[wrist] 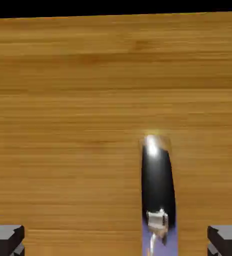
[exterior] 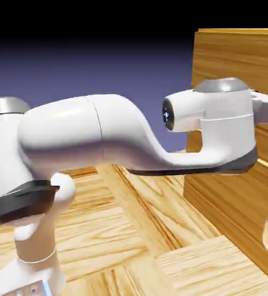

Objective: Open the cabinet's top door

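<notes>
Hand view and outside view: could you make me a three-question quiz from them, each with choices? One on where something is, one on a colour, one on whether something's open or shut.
1. In the hand view, where is the top door's handle?
A) Top left corner
B) Right of the middle, low down
C) Along the left edge

2. What is the arm's main colour?
A) White
B) Red
C) Green

3. How does the pincer stand?
A) Shut, tips touching
B) Shut on the handle
C) Open, tips wide apart

Key:
1 B: the dark, shiny handle shows there, against the wood.
2 A: the exterior view shows its large white casings.
3 C: the tips show far apart at the hand view's bottom edge.
</notes>
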`<state>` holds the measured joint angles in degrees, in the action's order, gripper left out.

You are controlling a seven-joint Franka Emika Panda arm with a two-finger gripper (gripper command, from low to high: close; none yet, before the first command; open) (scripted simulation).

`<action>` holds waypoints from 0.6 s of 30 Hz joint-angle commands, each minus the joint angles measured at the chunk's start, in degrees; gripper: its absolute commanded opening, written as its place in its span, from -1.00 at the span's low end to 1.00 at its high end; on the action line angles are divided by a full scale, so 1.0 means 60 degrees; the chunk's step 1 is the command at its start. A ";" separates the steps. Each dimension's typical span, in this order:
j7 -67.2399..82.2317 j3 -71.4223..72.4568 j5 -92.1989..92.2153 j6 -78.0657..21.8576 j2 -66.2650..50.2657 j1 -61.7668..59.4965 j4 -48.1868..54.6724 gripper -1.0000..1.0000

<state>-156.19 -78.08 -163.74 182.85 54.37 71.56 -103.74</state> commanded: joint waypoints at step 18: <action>-0.1185 0.0321 -0.0322 -0.1347 -0.0844 -0.0760 -0.0915 -1.00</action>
<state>-163.27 -76.14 -165.67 174.82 49.31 67.00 -109.20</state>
